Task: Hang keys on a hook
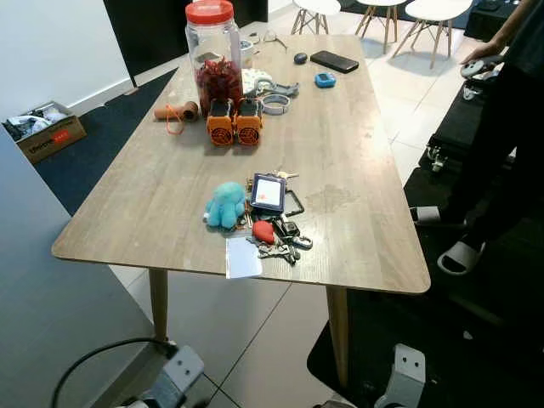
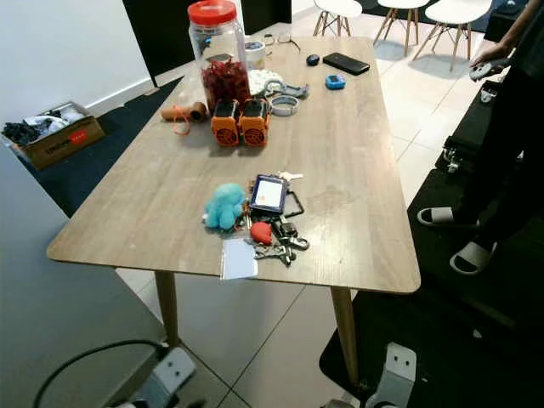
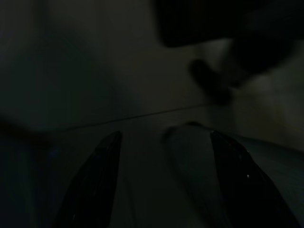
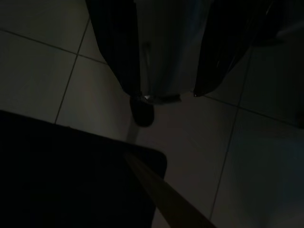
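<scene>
Left eye view: a wooden surface [image 1: 357, 161] is seen from above, and the keys [image 1: 276, 242] lie in a bunch near its near edge, between a teal plush toy [image 1: 225, 205] on the left and bare wood on the right. A small card holder [image 1: 268, 193] rests just beyond the bunch and a clear plastic sleeve [image 1: 243, 257] overhangs the near edge beside it. No hook can be made out, so the keys are judged not yet picked up.

At the far end are counted one red-lidded jar [image 1: 213, 51], two orange gadgets [image 1: 235, 123] side by side, and one black phone [image 1: 334, 61].

Both arms hang low over the floor. The left claw [image 3: 164, 178] and the right claw [image 4: 166, 57] are released, each with its fingers spread and nothing between them. A person [image 1: 510, 127] stands on the right.
</scene>
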